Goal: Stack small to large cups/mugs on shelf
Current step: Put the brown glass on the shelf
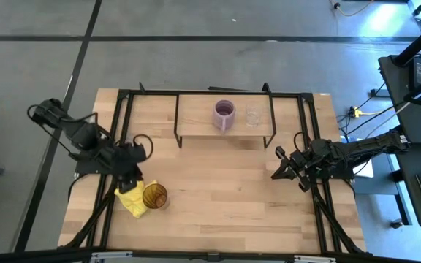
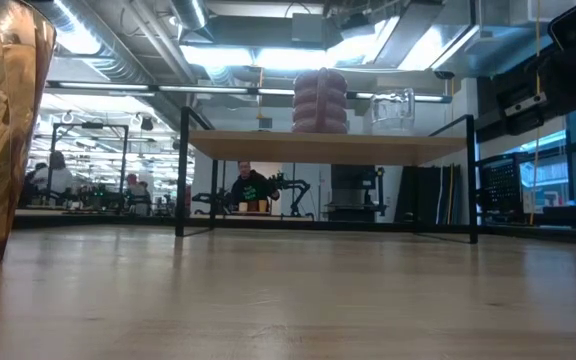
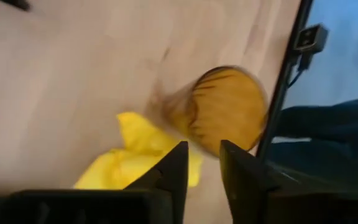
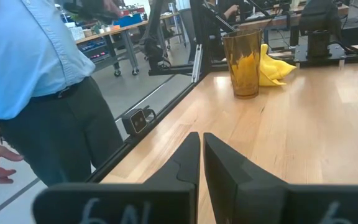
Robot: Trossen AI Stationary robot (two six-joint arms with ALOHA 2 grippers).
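The amber ribbed tumbler (image 1: pixel 154 196) stands upright on its base on the tabletop near the left front, seen too in the low view (image 2: pixel 3 120) and the right wrist view (image 4: pixel 244 62). A purple mug (image 1: pixel 224 115) and a small clear glass cup (image 1: pixel 252 117) stand side by side on the wooden shelf (image 1: pixel 196 117) at the far middle. My left gripper (image 1: pixel 132 177) hovers open, slanting down over the yellow cloth (image 1: pixel 130 200), just left of the tumbler (image 3: pixel 225 112), touching nothing. My right gripper (image 1: pixel 279 167) rests shut at the right.
The yellow cloth (image 3: pixel 135 158) lies crumpled against the tumbler's left side. The shelf's black wire legs (image 2: pixel 182 170) stand on the table's far half. A person in a blue shirt (image 4: pixel 36 74) stands beside the table's front edge. Bare wood (image 1: pixel 232 190) lies between the two arms.
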